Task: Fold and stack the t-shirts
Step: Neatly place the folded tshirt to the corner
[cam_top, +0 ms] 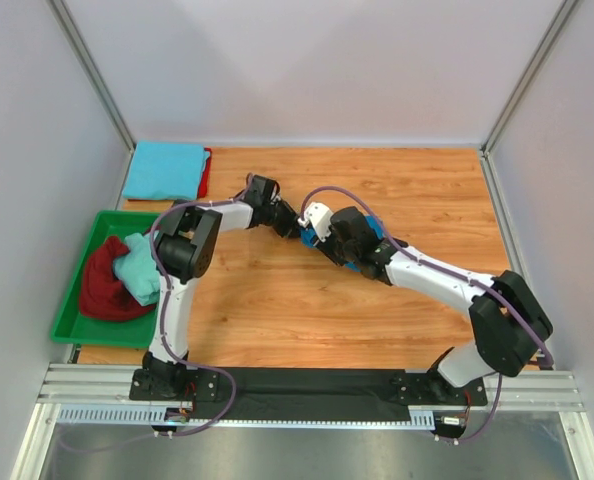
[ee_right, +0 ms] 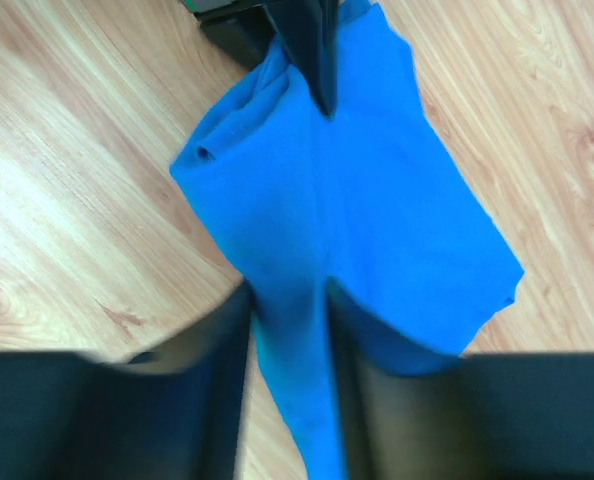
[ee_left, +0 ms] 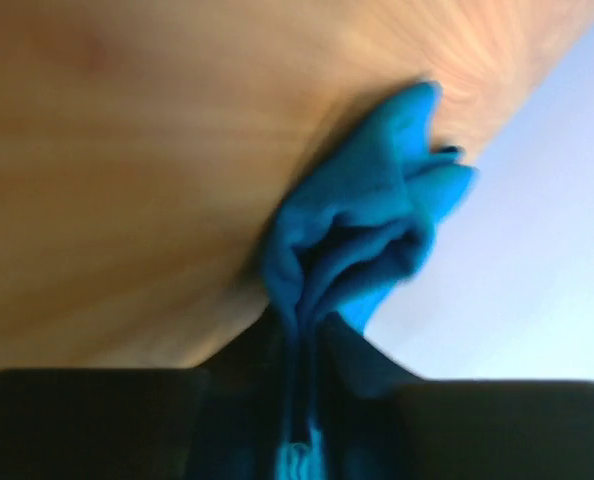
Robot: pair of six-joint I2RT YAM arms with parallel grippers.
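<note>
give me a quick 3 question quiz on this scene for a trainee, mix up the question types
1. True or false: the left gripper and the right gripper are each shut on the royal blue shirt.
2. The maroon shirt lies: A) on the folded stack B) in a gripper C) in the green tray.
3. Fill in: the folded sky blue shirt rests on the ___.
Key: 1 false; 2 C; 3 red shirt.
</note>
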